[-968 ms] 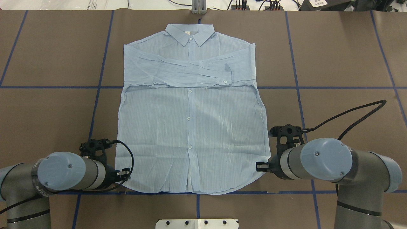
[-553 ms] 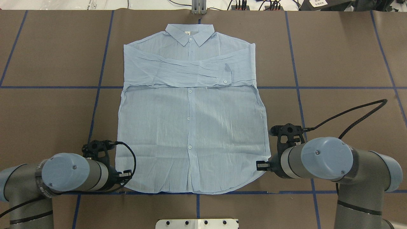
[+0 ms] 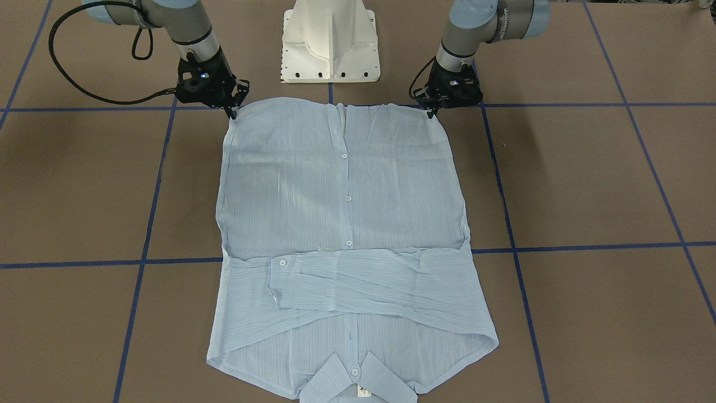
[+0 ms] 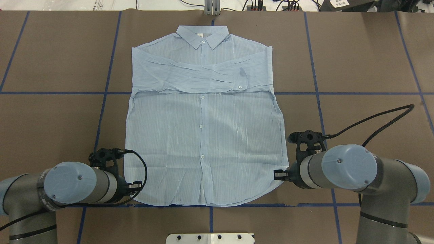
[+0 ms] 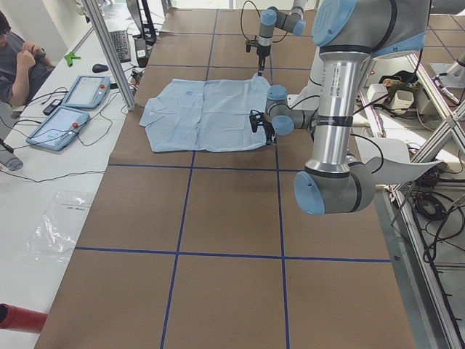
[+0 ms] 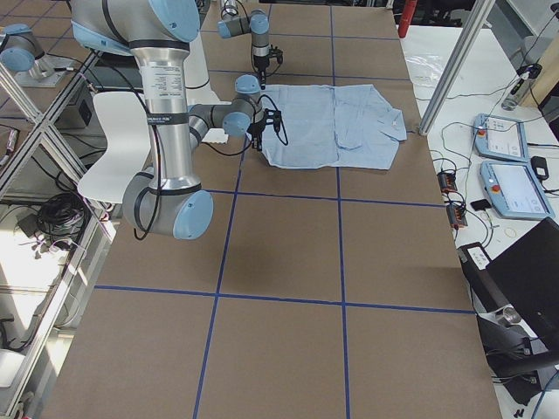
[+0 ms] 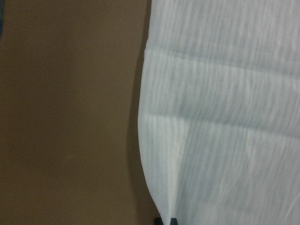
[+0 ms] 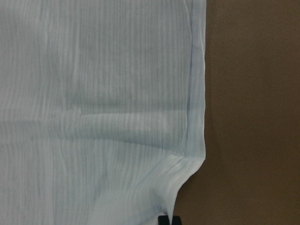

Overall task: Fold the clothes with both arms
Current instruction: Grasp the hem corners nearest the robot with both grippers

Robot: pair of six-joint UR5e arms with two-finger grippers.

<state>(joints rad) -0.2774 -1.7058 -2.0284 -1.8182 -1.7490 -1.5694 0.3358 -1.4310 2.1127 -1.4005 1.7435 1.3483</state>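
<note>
The light blue striped shirt (image 4: 203, 135) lies flat and face up on the brown table, collar at the far side, both sleeves folded across the chest; it also shows in the front view (image 3: 341, 184). My left gripper (image 4: 135, 185) is at the hem's near-left corner, also seen in the front view (image 3: 431, 114). My right gripper (image 4: 278, 175) is at the near-right corner, also seen in the front view (image 3: 231, 114). In both wrist views the cloth (image 7: 225, 117) (image 8: 93, 93) draws to a point at the fingertips, so each gripper looks shut on a hem corner.
The white pedestal base (image 3: 330, 45) stands just behind the hem. Blue tape lines (image 4: 105, 93) cross the brown table cover. The right arm's black cable (image 4: 373, 118) loops out to the right. An operator (image 5: 14, 51) and teach pendants (image 5: 65, 109) sit beyond the far side.
The left gripper has shifted slightly right and closed on the near-left hem corner. The right gripper has edged slightly away from the robot.
</note>
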